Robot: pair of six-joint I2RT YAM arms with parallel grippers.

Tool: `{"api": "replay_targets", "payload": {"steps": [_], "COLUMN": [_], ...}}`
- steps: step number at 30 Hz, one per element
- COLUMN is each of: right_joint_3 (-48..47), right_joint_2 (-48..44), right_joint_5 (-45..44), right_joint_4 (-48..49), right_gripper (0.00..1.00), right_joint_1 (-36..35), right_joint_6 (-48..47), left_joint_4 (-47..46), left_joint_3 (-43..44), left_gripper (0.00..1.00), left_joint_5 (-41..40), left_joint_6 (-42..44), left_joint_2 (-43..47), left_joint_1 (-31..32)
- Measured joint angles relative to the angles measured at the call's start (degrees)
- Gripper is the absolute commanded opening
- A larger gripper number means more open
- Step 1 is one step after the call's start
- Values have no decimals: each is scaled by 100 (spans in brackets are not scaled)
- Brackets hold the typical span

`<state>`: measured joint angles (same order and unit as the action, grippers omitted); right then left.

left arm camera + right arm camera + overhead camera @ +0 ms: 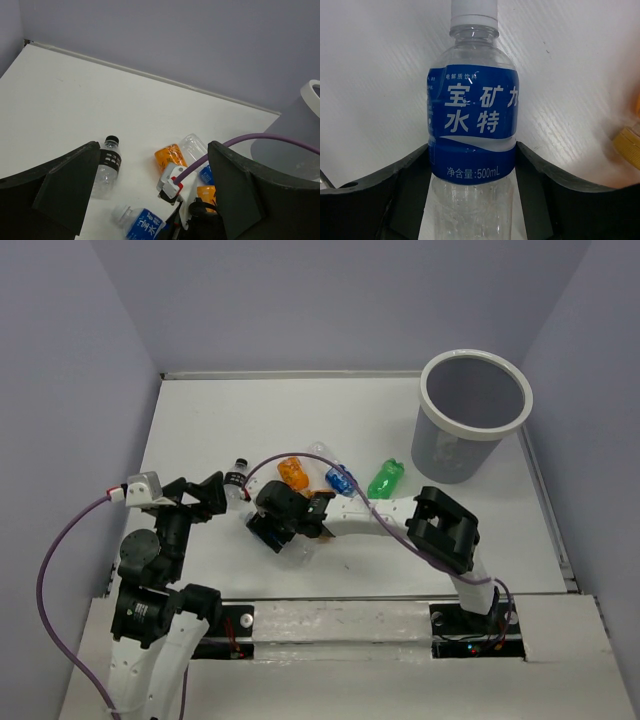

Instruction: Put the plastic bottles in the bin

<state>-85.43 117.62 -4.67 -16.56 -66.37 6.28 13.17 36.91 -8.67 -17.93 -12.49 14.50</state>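
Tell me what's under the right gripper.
A clear blue-labelled bottle lies on the white table between the fingers of the right gripper. Its middle is covered by the gripper.

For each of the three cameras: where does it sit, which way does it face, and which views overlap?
Top external: above and behind the robot, looking down on the table, bin and bottles; both the left gripper and right gripper show.
Left wrist: raised, facing across the table toward the back wall; its own open fingers frame the black-capped bottle.
Right wrist: looking down at the blue-labelled bottle, its fingers against both sides.
Shared: top and left-wrist views both show the bin and black-capped bottle.
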Motion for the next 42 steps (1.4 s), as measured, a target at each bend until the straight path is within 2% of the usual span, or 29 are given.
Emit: {"api": "replay_targets", "payload": {"steps": [2,4,11,14,20,23,24,28,33,42], "right_joint_3": [11,70,940,1220,1145,914,826,365,-299,-234], "right_joint_2": [-28,-111,-1237,-2133,-4024,-4725,-4883,-5051,-4684,-3810], "right_joint_5": [0,0,57,22,-826,-1300,-1436,-1812,-2175,-2098], "right_joint_4": [17,28,-90,-122,37,463,627,1014,1591,1818], "right_gripper": [50,31,30,28,24,24,24,24,24,25], "right_joint_1": [0,0,-11,-11,203,1040,1510,2747,3635,5515], "right_joint_6": [33,103,286,365,85,-177,-243,-507,-1154,-1300], "left_joint_4": [0,0,-2,0,35,42,42,39,35,-17], "left_joint_3": [0,0,0,0,0,0,0,-2,-2,2], "left_gripper": [99,99,99,99,99,99,99,99,99,99], "left_joint_5": [-13,-15,-26,-42,-35,-13,-9,26,55,247], "left_joint_6": [-4,-11,-22,-35,-66,-90,-96,-122,-149,-166], "left_joint_2": [-2,-2,-39,-153,-616,-898,-929,-1108,-1316,-2087], "left_joint_1": [0,-2,-39,-92,-208,-302,-313,-376,-446,-461]}}
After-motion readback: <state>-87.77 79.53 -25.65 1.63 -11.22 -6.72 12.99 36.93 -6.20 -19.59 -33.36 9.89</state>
